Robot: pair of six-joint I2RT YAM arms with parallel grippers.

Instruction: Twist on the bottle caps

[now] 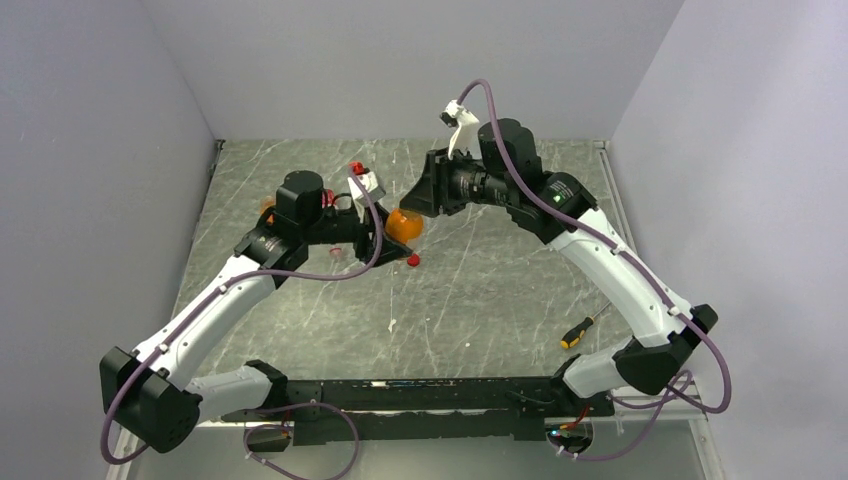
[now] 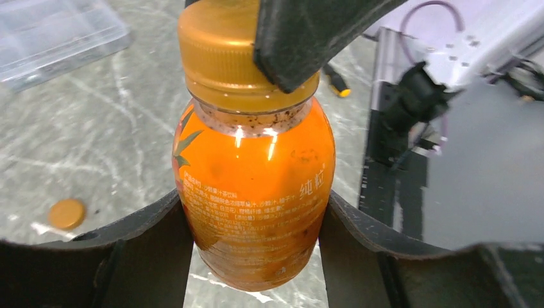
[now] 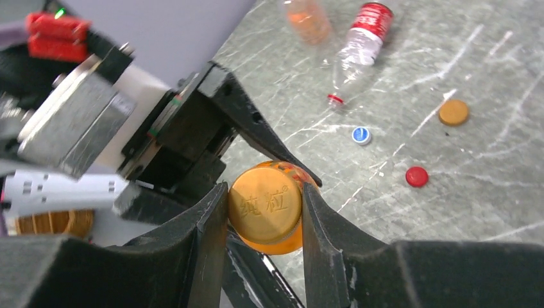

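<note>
My left gripper (image 2: 255,215) is shut on the body of an orange bottle (image 2: 256,186) and holds it above the table; the gripper also shows in the top view (image 1: 385,236). My right gripper (image 3: 264,192) is shut on the orange cap (image 3: 266,208) sitting on that bottle's neck. In the top view the right gripper (image 1: 421,196) meets the bottle (image 1: 404,225) mid-table. Loose on the table lie an orange cap (image 3: 453,112), a red cap (image 3: 417,176) and a blue cap (image 3: 361,135). A second orange bottle (image 3: 308,19) and a clear red-labelled bottle (image 3: 359,45) lie beyond. The tiny pale bottle is not visible.
A clear flat compartment box (image 2: 58,32) lies on the table at the upper left of the left wrist view. A yellow-and-black screwdriver (image 1: 578,333) lies at the right front near the right arm. Grey walls enclose the marbled table (image 1: 480,300) on three sides.
</note>
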